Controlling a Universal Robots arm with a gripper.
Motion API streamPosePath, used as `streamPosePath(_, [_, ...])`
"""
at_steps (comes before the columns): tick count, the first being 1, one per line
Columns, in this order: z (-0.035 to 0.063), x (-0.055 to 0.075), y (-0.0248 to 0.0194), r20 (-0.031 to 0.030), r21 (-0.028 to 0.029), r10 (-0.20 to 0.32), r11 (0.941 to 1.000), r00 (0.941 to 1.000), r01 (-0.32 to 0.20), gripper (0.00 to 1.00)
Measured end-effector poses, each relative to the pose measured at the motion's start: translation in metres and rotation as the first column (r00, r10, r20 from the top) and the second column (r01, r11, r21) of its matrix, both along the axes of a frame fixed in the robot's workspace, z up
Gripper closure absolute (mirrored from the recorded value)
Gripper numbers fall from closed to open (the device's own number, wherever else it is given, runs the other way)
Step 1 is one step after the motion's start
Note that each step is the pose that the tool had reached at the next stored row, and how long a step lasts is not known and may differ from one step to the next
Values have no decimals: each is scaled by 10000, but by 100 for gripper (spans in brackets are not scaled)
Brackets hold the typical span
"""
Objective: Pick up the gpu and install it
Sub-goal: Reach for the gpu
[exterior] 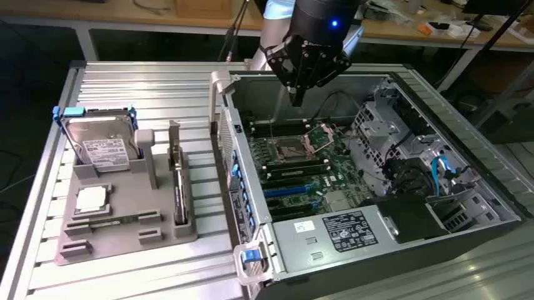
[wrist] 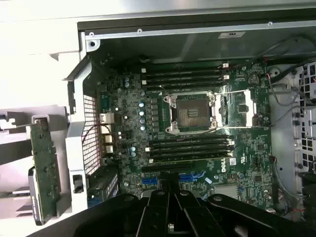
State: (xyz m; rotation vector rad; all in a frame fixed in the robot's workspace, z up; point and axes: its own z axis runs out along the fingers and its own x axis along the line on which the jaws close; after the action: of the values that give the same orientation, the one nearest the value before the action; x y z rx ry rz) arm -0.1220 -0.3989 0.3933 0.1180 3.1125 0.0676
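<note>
Exterior view: black robot gripper (exterior: 296, 99) hangs over the far part of the open grey metal computer case (exterior: 229, 131). Its tips point down above the green motherboard (exterior: 313, 172), close to the square silver CPU socket (exterior: 294, 149). Claw pinched shut, nothing between the fingers.

The gpu (exterior: 177, 194), a thin flat dark circuit card, stands edge-on in a slot of the grey plastic holder tray (exterior: 125, 240). The tray sits on the ribbed aluminium table (exterior: 142, 81), to the exterior view's left of the case. The gpu is just beside the case wall and well apart from the gripper — not picked up, not installed.

On the same tray, further to the exterior view's left, a silver hard drive with white label (exterior: 104, 150) is propped upright. Nearer the camera a small square silver processor chip (exterior: 90, 199) lies flat.

Wrist view: the gripper (wrist: 169, 197) is closed and empty, looking straight down on the motherboard (wrist: 133, 113). The CPU socket (wrist: 190, 112) sits between rows of black memory slots (wrist: 185, 76). The gpu (wrist: 45, 168) shows outside the case wall in its holder — greenish board face, untouched.
</note>
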Motion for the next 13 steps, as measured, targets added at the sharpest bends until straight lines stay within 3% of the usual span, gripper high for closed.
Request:
streamPosePath(7, [-1, -6, 0, 2, 1, -2, 10000, 10000, 2, 89])
streamPosePath(13, [0, -139, 0, 0, 0, -1, 10000, 10000, 1, 89])
